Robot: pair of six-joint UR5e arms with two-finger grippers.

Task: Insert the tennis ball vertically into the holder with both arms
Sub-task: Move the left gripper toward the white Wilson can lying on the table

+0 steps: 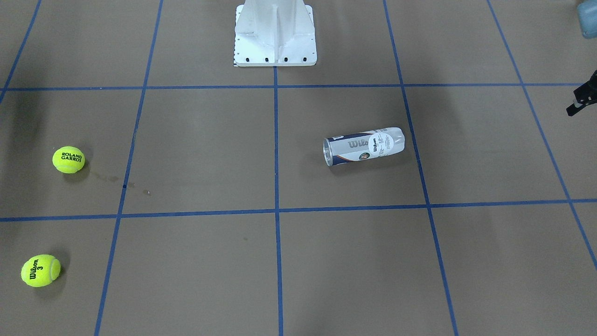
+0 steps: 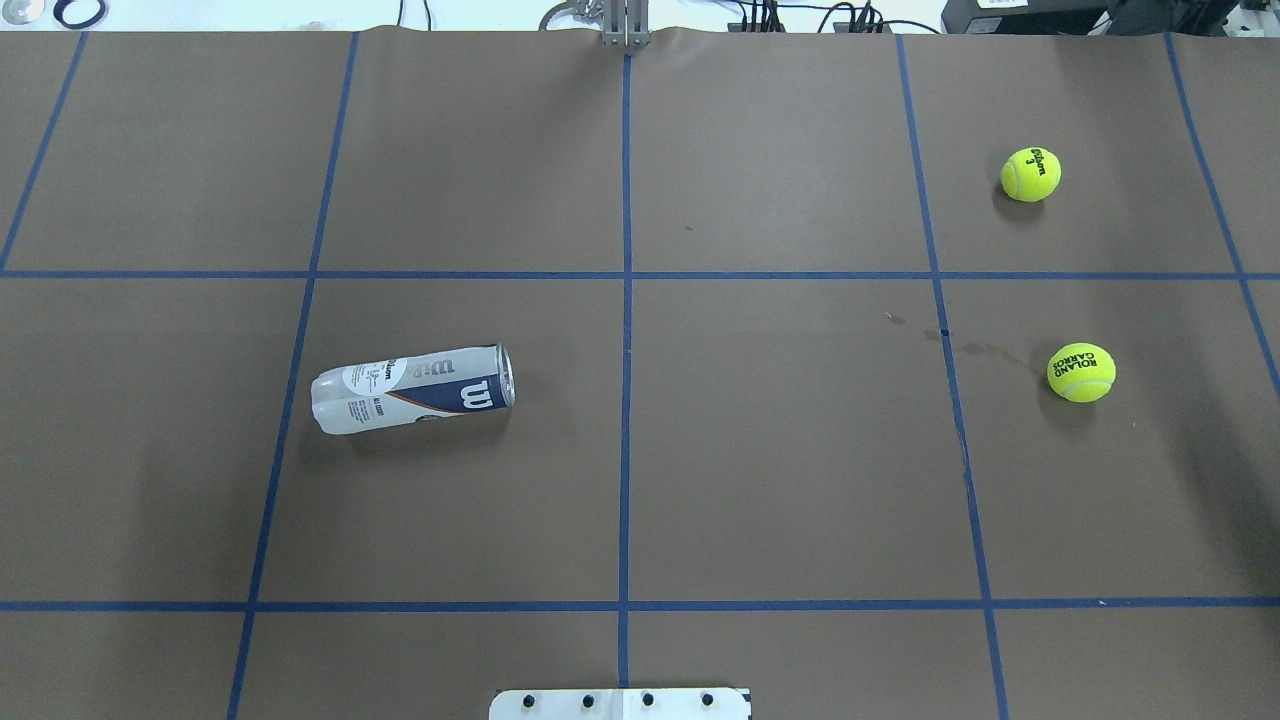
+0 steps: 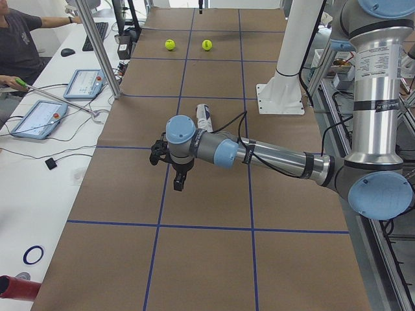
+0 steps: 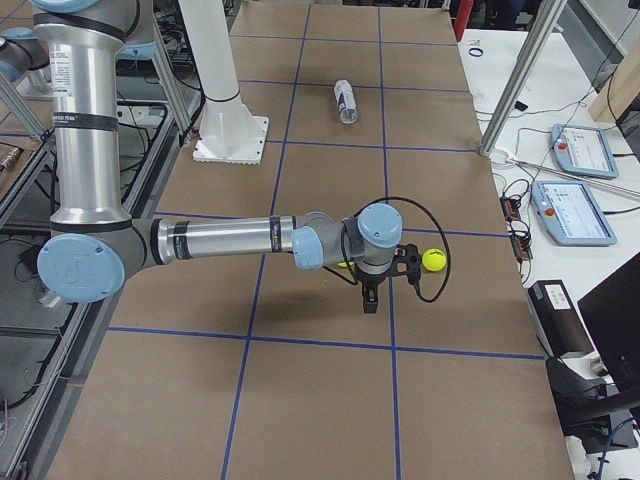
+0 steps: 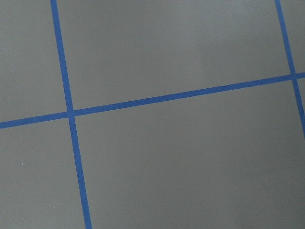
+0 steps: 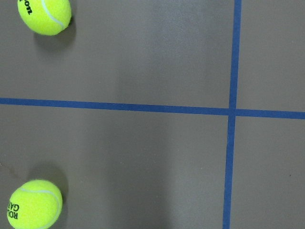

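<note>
The holder (image 1: pixel 364 145) is a clear Wilson can with a navy-and-white label. It lies on its side on the brown table, also in the overhead view (image 2: pixel 412 388), silver rim toward the table's middle. Two yellow tennis balls lie on the other half: the Roland Garros ball (image 1: pixel 68 159) (image 2: pixel 1081 372) and the Wilson 3 ball (image 1: pixel 40 270) (image 2: pixel 1031 174). My left gripper (image 3: pixel 176 180) hangs above the table, beyond the can's closed end. My right gripper (image 4: pixel 368 297) hangs above the table close to the balls (image 6: pixel 34 203). Both grippers are open.
The white pedestal base (image 1: pixel 275 32) stands at the robot's edge, midway along the table. Blue tape lines (image 2: pixel 627 400) grid the table. An operator (image 3: pixel 16 45), tablets (image 3: pixel 39 118) and an aluminium post (image 3: pixel 97 48) line the far side.
</note>
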